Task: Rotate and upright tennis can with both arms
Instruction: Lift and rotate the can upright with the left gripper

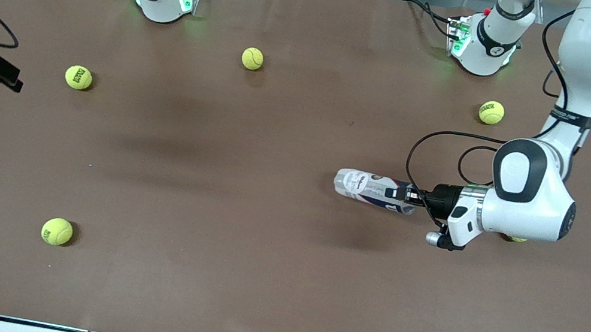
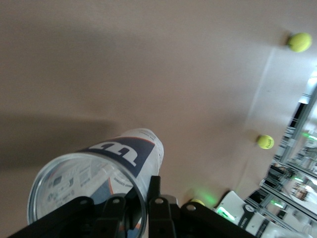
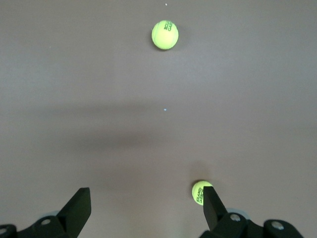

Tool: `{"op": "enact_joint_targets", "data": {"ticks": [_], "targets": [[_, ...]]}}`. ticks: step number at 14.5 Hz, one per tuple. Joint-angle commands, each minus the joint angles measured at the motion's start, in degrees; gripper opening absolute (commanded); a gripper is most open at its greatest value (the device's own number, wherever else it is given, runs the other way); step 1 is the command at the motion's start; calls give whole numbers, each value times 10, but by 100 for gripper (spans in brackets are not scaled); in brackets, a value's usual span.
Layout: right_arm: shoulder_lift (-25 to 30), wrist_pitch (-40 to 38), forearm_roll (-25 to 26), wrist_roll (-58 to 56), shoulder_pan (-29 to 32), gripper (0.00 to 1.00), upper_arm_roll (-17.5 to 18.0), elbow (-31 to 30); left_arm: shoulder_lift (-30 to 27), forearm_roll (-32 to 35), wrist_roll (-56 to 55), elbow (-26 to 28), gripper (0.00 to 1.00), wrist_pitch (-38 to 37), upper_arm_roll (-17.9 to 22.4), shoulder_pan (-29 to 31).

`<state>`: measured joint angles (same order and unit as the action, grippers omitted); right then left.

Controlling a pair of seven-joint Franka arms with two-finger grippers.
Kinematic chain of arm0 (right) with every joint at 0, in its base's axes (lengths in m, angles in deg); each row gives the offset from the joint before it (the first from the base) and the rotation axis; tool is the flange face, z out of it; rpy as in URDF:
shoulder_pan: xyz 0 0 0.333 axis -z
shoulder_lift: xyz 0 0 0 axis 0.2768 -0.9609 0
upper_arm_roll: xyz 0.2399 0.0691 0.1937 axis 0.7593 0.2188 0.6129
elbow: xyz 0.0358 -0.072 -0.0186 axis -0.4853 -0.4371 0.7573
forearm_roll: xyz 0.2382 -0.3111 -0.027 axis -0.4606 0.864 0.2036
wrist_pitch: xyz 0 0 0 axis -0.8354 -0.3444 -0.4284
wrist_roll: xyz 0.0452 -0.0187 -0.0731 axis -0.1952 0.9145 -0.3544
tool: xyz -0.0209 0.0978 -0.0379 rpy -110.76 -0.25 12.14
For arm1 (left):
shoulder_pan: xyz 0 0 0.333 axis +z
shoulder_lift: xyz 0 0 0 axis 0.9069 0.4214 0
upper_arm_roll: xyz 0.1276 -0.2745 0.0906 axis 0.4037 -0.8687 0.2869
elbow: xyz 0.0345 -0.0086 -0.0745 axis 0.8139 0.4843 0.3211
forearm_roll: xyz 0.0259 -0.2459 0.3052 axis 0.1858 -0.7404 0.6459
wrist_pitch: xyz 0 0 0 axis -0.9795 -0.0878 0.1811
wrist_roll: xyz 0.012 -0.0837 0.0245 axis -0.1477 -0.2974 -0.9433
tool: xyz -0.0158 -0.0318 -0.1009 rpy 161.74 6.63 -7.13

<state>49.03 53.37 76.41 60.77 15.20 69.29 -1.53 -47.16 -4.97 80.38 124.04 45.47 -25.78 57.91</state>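
The tennis can [image 1: 369,189], a clear tube with a white and navy label, is on its side at the left arm's end of the table. I cannot tell if it touches the table. My left gripper [image 1: 410,196] is shut on the wall at its open end. In the left wrist view one finger is inside the can [image 2: 94,168] and one finger [image 2: 154,191] is outside. My right gripper [image 1: 5,72] is open and empty, moving over the right arm's end of the table; it also shows in the right wrist view [image 3: 146,206].
Yellow-green tennis balls lie scattered on the brown table [image 1: 234,240]: one [image 1: 79,78] beside my right gripper, one [image 1: 56,231] nearer the camera, one [image 1: 252,58] between the bases, one [image 1: 491,112] near the left base, one [image 1: 515,239] half hidden under the left wrist.
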Motion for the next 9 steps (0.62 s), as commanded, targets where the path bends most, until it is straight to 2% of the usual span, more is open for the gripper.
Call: {"op": "enact_joint_targets", "data": {"ticks": [1, 4, 9], "targets": [[63, 8, 12, -7, -2, 100, 1, -57, 3, 93, -128, -78, 0, -57, -13, -20], [84, -7, 17, -7, -2, 100, 2, -57, 3, 192, -275, -137, 0, -82, -14, -71], [99, -27, 17, -7, 1, 100, 1, -50, 5, 333, -516, -182, 0, -85, -13, -199]]}}
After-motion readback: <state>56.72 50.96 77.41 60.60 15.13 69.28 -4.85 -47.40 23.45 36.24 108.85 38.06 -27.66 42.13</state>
